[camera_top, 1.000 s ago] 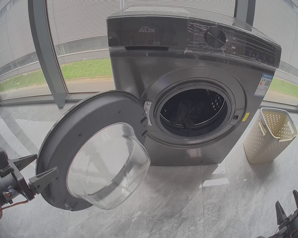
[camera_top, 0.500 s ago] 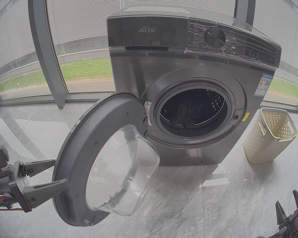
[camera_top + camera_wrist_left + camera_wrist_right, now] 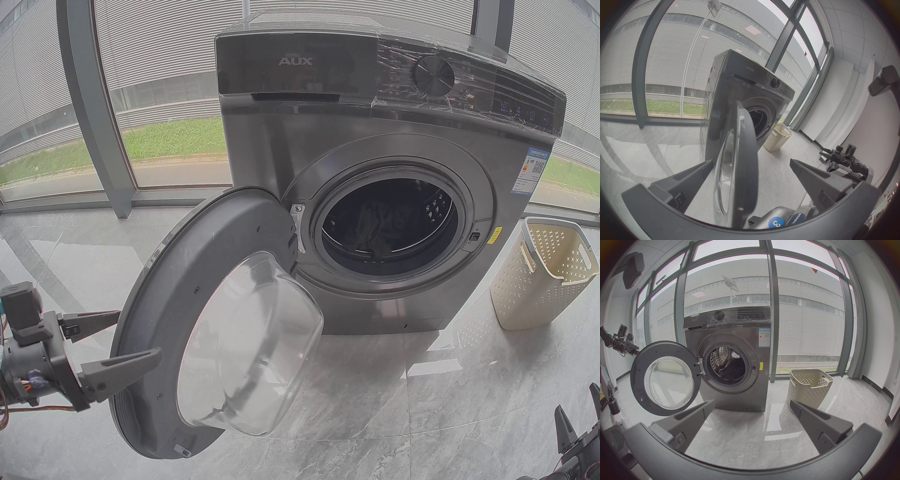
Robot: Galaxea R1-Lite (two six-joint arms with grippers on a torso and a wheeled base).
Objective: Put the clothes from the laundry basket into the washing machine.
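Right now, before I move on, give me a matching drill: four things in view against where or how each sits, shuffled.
1. washer door
2. laundry basket
3. dark clothes
4. left hand

A. inside the drum
B. open, astride the door's outer edge
C. standing on the floor, right of the washing machine
D. swung open on its hinge

Pairs: 1-D, 2-C, 3-A, 4-B

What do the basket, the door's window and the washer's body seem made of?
Basket: cream plastic, matte, moulded with rows of holes.
Window: clear glass or plastic, glossy; the floor shows through it.
Body: probably painted sheet metal, grey with a soft sheen.
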